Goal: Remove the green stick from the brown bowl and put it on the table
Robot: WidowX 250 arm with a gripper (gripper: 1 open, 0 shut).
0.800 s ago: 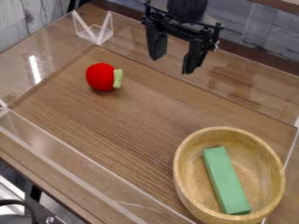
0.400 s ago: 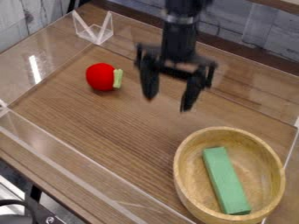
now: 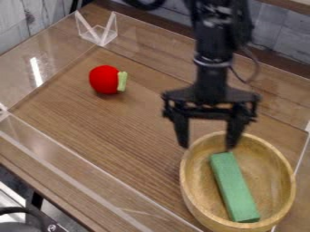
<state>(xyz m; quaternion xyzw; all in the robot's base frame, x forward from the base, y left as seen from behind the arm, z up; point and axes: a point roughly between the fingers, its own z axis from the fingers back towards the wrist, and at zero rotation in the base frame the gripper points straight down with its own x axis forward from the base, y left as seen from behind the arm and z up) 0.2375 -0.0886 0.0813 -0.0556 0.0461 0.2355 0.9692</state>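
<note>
The green stick (image 3: 234, 187) lies flat inside the brown bowl (image 3: 194, 184) at the lower right of the table. My gripper (image 3: 208, 137) hangs pointing down over the bowl's upper left rim, just above the stick's far end. Its two dark fingers stand wide apart with nothing between them.
A red ball with a green patch (image 3: 107, 80) sits on the wooden table (image 3: 109, 127) at the left. Clear plastic walls (image 3: 36, 145) fence the table, with a clear bracket (image 3: 96, 32) at the back left. The arm (image 3: 220, 41) rises behind the bowl.
The gripper has travelled from the back of the table toward the front and right, sinking until it hangs over the bowl's rim. Its fingers stayed open. Stick and ball have not moved.
</note>
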